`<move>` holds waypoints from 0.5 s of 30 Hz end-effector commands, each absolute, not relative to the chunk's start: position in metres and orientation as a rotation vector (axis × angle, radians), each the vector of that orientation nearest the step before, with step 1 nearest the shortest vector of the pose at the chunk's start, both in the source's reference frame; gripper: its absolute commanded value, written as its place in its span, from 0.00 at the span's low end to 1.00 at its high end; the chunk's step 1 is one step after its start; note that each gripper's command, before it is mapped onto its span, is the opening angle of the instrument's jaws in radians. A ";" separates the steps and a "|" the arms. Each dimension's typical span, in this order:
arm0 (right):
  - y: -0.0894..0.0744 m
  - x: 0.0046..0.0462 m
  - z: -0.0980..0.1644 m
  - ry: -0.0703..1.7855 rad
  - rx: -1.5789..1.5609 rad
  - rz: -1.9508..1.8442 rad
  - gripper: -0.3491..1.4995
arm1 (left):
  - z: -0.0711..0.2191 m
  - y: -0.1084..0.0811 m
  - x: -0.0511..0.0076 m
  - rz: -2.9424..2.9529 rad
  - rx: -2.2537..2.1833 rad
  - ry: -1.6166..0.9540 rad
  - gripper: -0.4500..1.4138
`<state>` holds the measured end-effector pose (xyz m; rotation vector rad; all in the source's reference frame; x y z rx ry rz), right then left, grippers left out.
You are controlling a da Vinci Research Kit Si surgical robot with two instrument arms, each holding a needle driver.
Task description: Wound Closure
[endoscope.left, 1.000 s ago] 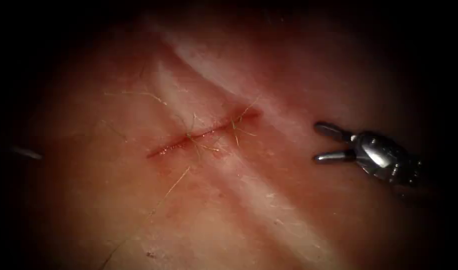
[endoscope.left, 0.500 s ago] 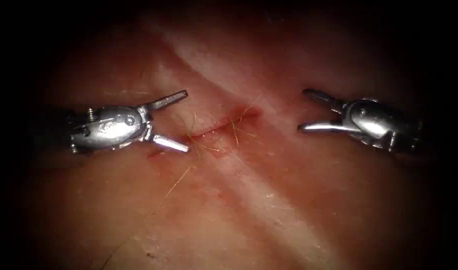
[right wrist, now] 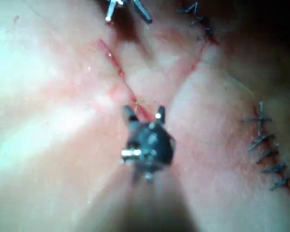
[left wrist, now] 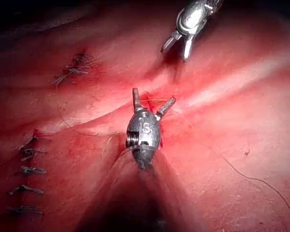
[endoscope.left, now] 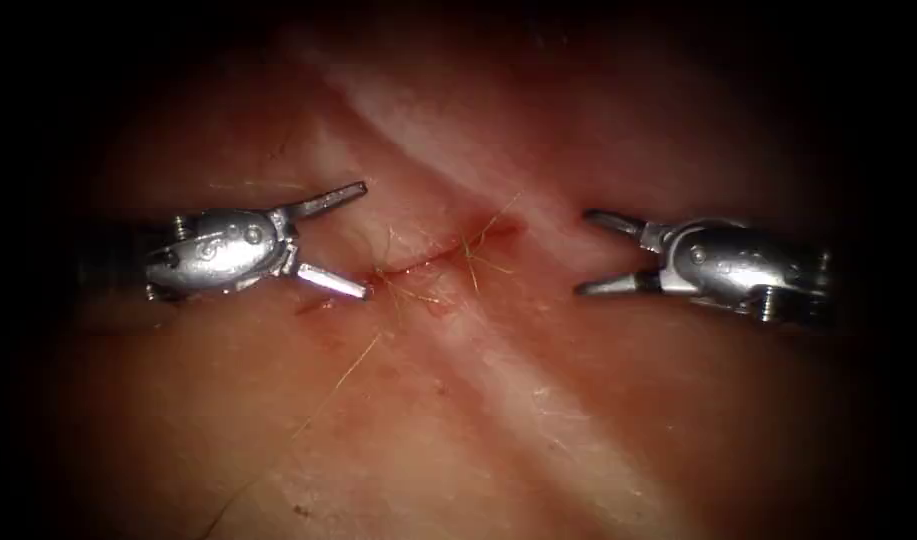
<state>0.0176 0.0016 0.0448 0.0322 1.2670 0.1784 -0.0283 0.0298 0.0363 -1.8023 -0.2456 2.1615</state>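
The cut runs slantwise between both tools. The left tool, jaws spread and empty, hovers above the cut's left end. The right tool, also wide and empty, sits apart off the cut's right end.

Dim in the endoscope view: brightest over the middle of the pale pink and red slab of tissue, fading to near black all round the frame. Hard white glints on the rounded body of the shiny steel two-jawed left tool and of the matching steel right tool. Strongly lit in the left wrist view, with a dark shadow on the tissue under the right tool. Pale and glare-washed across the tissue in the right wrist view.
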 end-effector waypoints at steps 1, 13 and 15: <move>0.002 0.0182 0.045 1.276 0.022 0.184 0.97 | 0.037 0.030 -0.0288 2.163 -1.807 -0.246 0.71; 0.001 0.0180 0.046 1.264 0.002 0.203 0.97 | 0.038 0.030 -0.0290 2.169 -1.806 -0.233 0.68; 0.001 0.0181 0.046 1.263 0.001 0.203 0.97 | 0.038 0.030 -0.0290 2.169 -1.807 -0.233 0.68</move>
